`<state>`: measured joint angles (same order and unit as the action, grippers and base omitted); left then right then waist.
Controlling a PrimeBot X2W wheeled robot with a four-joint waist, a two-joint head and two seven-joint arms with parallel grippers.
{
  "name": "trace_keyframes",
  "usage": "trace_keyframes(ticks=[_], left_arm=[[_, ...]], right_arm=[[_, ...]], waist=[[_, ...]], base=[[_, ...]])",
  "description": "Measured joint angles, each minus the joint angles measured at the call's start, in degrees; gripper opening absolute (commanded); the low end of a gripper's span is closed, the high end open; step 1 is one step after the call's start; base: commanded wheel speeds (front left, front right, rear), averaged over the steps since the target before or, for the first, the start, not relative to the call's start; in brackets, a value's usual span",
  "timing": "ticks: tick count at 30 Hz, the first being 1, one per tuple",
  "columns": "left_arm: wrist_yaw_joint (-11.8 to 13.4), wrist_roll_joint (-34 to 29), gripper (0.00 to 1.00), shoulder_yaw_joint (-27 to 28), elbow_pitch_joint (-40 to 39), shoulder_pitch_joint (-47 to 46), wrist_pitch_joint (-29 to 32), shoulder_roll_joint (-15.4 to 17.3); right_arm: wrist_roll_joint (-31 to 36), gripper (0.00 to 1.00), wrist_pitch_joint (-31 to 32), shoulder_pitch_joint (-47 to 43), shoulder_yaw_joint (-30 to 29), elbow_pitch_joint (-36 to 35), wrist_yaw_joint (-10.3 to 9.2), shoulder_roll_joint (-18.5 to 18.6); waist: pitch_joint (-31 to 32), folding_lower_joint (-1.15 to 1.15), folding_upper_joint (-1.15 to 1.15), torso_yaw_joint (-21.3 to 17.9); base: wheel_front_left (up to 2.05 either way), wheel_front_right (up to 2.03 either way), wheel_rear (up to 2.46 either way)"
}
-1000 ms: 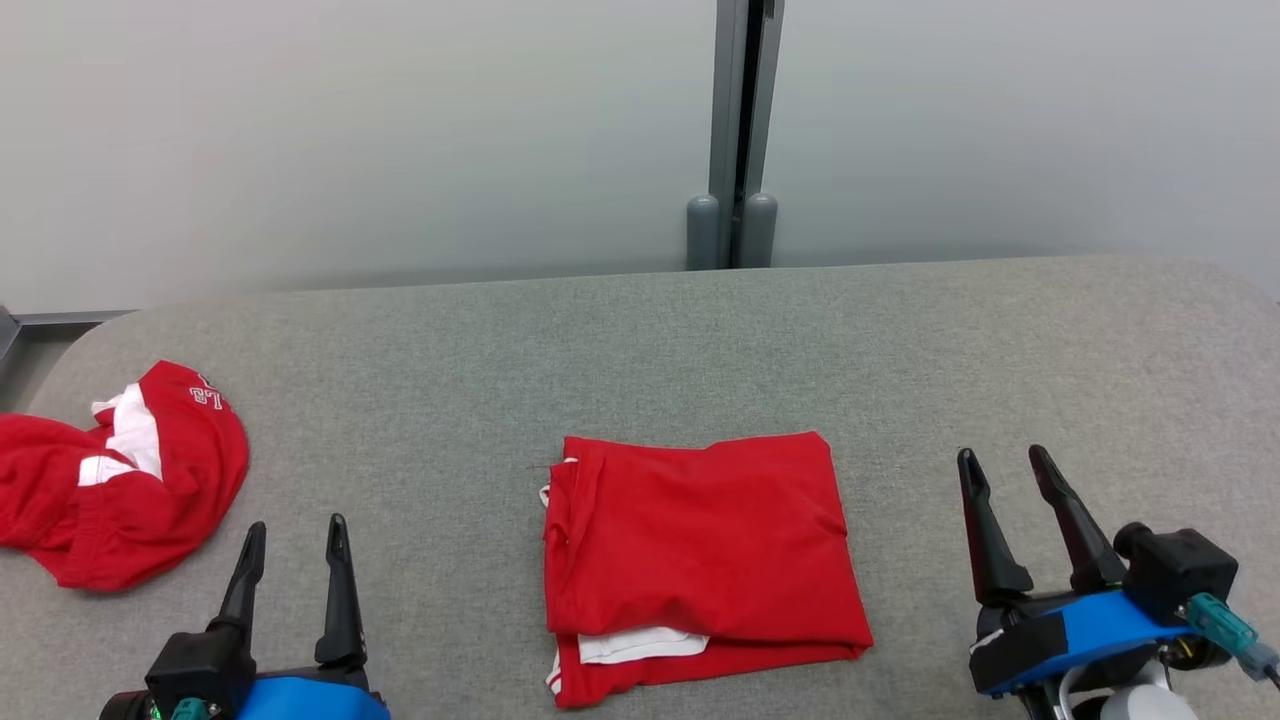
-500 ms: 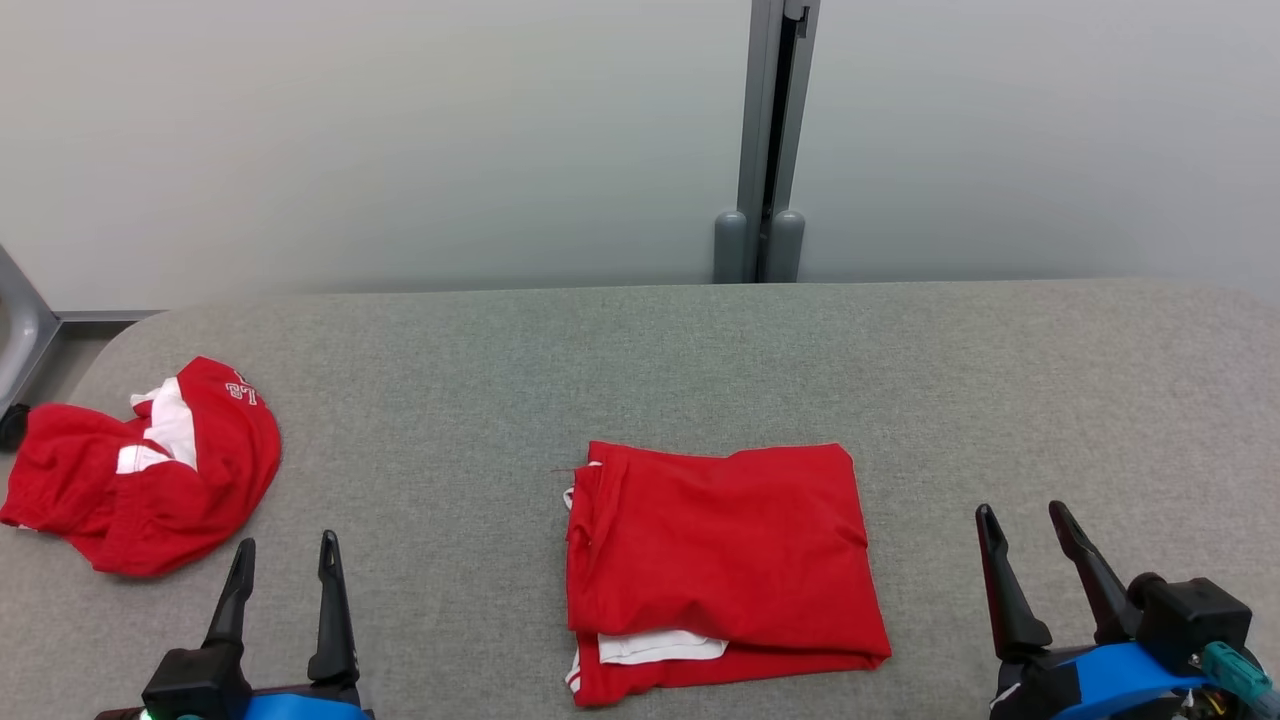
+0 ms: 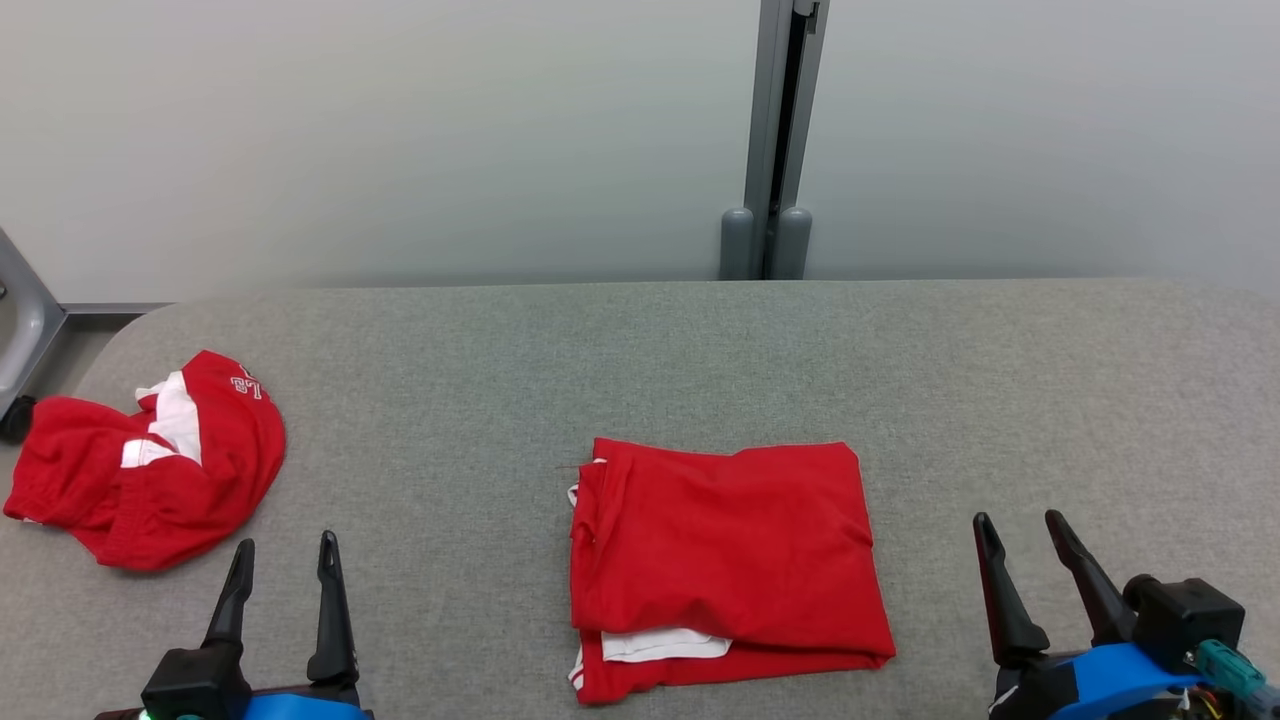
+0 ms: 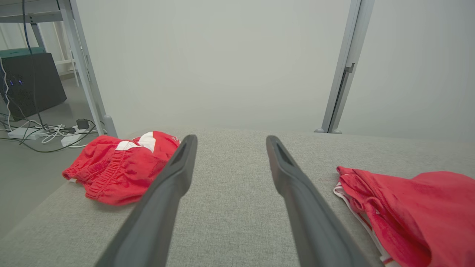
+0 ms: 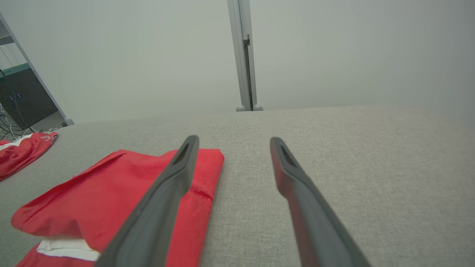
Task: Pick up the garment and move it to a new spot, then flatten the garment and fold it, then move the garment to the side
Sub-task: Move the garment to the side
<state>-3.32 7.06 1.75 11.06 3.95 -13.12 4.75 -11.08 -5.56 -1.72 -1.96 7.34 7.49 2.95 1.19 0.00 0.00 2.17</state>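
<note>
Noted folded red garment (image 3: 725, 550) flat at tabletop (image 3: 640, 360) centre, between left end effector (image 3: 286, 541) and right end effector (image 3: 1017, 518), both spread wide, empty; judged folding done, sideways move pending, needing a grip through all layers.

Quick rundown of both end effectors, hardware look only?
They match: the left gripper and right gripper each have two long, tapered black jaws on a black base, with a blue shell behind. The wrist views show a slot-like recess near each tip. The right one also carries a black boxy module and a teal plug with a cable.
</note>
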Motion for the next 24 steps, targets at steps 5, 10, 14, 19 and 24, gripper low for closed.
trace_keyframes(ticks=[5,10,14,19,24], left_arm=[[0.08,0.45,1.0,-0.36,0.04,-0.07,0.0,0.01],[0.07,0.52,1.0,-0.78,0.21,-1.14,-0.08,0.11],[0.05,0.6,1.0,-1.3,0.34,-2.81,-0.18,0.09],[0.02,1.15,1.0,-1.8,1.41,-4.05,-0.68,0.0],[-0.02,1.56,1.0,-2.03,2.29,-5.38,-1.19,-0.07]], right_arm=[[0.23,1.0,0.54,2.65,0.47,1.86,0.0,-0.01],[1.07,1.0,2.05,7.99,3.04,3.98,0.0,-0.05],[1.8,1.0,3.05,12.15,4.24,7.38,0.0,-0.05],[2.33,1.0,3.46,15.42,4.82,13.39,0.0,-0.09],[2.7,1.0,2.66,17.11,4.48,20.47,0.0,-0.04]], waist=[[-0.48,0.0,0.0,0.0],[-1.53,0.0,0.0,0.55],[-2.83,0.0,0.0,1.47],[-4.62,0.0,0.0,2.9],[-6.27,0.01,0.0,4.48]], base=[[0.0,0.0,0.0],[0.0,0.0,0.0],[0.0,0.0,0.0],[0.0,0.0,0.0],[0.0,0.0,0.0]])
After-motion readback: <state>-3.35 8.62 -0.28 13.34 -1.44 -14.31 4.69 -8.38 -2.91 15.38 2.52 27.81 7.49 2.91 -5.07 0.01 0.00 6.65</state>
